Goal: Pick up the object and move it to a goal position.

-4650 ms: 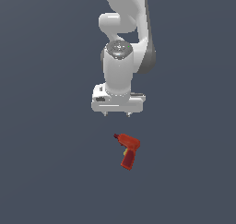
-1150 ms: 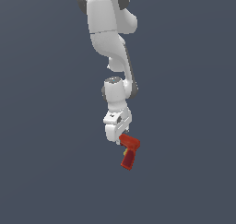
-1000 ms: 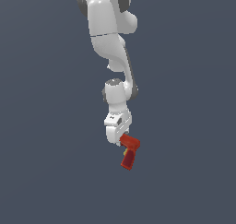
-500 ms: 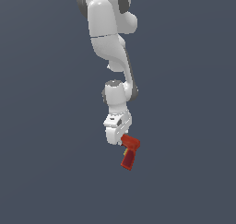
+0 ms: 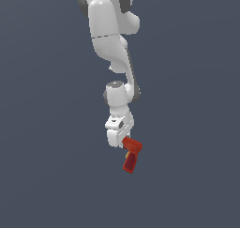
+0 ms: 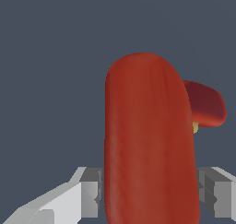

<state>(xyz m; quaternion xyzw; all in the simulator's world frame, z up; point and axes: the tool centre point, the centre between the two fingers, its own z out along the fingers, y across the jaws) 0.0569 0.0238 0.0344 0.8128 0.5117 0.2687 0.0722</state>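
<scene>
Plain dark grey-blue ground fills both views, with no goal marker showing. On it lies the small red pistol-shaped power drill (image 5: 131, 155), its body directly under the white two-fingered gripper (image 5: 118, 139). In the wrist view the drill (image 6: 150, 140) stands between the two grey fingers (image 6: 91, 193), which look pressed against its sides, so the gripper seems clenched on it. The grasp step appears finished; lifting comes next, calling for a firm hold. The white arm reaches steeply down, wrist vertical.

The hand (image 5: 120, 142) has dropped and turned onto the drill (image 5: 131, 155).
</scene>
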